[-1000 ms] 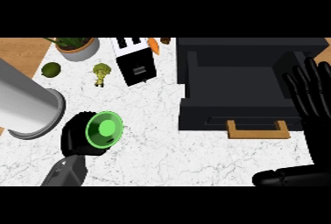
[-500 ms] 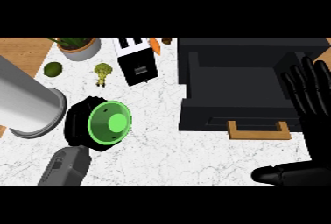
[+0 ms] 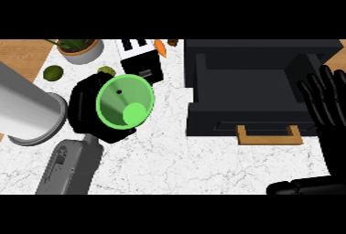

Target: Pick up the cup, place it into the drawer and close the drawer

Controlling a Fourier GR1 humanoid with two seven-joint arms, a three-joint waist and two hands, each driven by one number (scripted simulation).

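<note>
Left hand [image 3: 94, 112] is wrapped around the green cup [image 3: 125, 101], fingers curled round its wall, cup mouth tilted up toward the camera. Over the last second the cup has come up and shifted right and far: it was low near the grey cylinder [image 3: 27, 114] at the left, now it covers most of the small green figure [image 3: 106, 70] and sits just beside the black toaster-like box [image 3: 143, 64]. It looks bigger in frame too, so I read it as lifted off the counter [image 3: 169, 160], not slid.

Meaning: pick-up looks done, transport is under way. The cup is not over the drawer [image 3: 250, 91] yet; a strip of marble separates them. The drawer is open, cavity visible, wooden handle [image 3: 268, 135] on its near side.

Right hand [image 3: 331, 109] is at the right edge, fingers straight and up, released, resting by the drawer's right side. It has barely moved.

Next, as I judge it: carry right over the drawer's left wall, lower, let go, then push the front shut. Risk: the tilted cup clipping that wall.
</note>
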